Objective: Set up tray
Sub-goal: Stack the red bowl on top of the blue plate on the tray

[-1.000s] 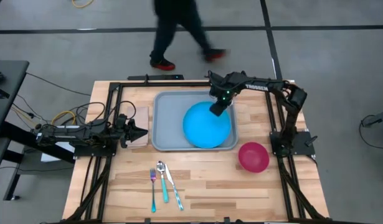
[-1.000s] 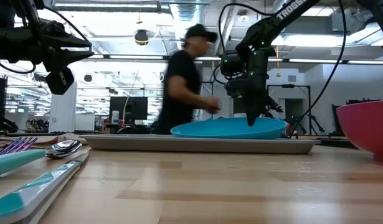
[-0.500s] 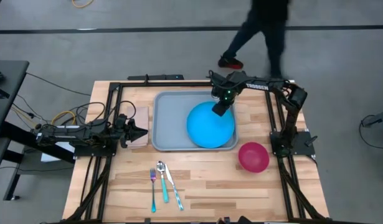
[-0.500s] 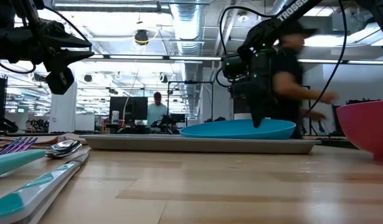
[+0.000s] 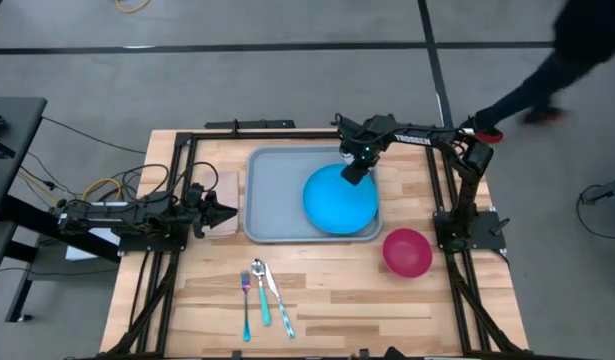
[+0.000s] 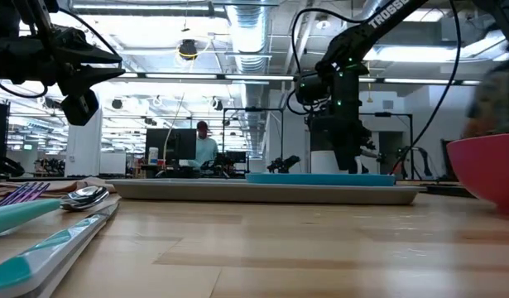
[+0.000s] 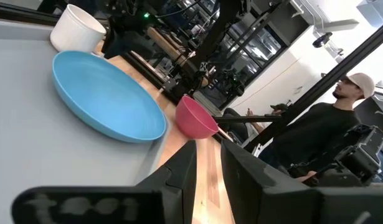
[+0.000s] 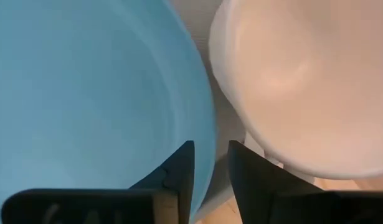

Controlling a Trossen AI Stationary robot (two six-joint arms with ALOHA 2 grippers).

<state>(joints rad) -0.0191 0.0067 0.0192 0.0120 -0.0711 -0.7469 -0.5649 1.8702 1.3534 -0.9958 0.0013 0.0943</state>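
Note:
The grey-blue tray [image 5: 272,195] lies on the wooden table, at its far middle. The round blue plate [image 5: 340,200] lies flat in the tray's right half and also shows in the low view [image 6: 320,178]. My right gripper [image 5: 355,172] points down at the plate's far rim and is letting go of it. A white cup [image 8: 297,81] stands just beyond that rim and also shows in the left wrist view [image 7: 79,28]. My left gripper [image 5: 227,212] waits slightly open and empty, held above the table left of the tray. My right gripper has the blue plate's far rim [image 8: 207,134] between its two opening fingers, one finger over the plate's inside and one outside. The fingers come from above, pointing down. The plate lies flat on the tray floor [image 6: 262,192].
A pink bowl [image 5: 407,251] stands on the table right of the tray's near corner. A fork, a spoon and a knife [image 5: 262,295] lie near the front edge. A tan cloth [image 5: 225,190] lies left of the tray. A person walks beyond the far right corner [image 5: 547,80].
My right gripper has gone a little toward the table's right edge. The plate, held raised above the tray a second ago, now lies flat in it, slightly further right. A person has walked from left to right behind the table.

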